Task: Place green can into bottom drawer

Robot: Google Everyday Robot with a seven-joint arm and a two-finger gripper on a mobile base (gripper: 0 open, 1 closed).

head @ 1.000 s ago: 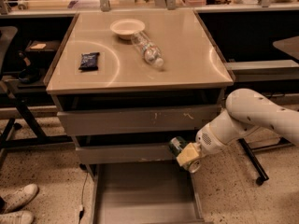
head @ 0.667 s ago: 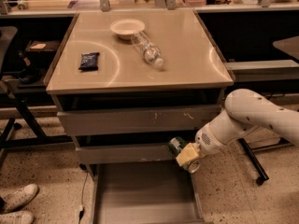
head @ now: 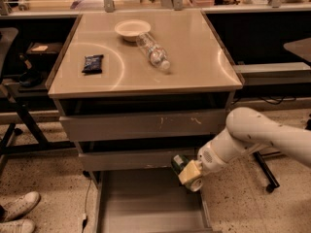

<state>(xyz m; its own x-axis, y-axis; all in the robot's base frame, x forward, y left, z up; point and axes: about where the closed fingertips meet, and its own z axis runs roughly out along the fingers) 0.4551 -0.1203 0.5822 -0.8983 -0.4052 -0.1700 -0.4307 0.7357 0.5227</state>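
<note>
My gripper's fingers are closed on the green can; I see its dark green end and its pale lid end poking out past the yellowish fingers. It hangs over the back right corner of the open bottom drawer, just under the middle drawer's front. The white arm reaches in from the right. On the tabletop lie a bottle, a bowl and a dark packet.

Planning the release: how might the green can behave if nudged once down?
The end effector, above the bottom drawer, grips the green can. Round-sided, it may roll on the flat floor; being small, it is probably light.
</note>
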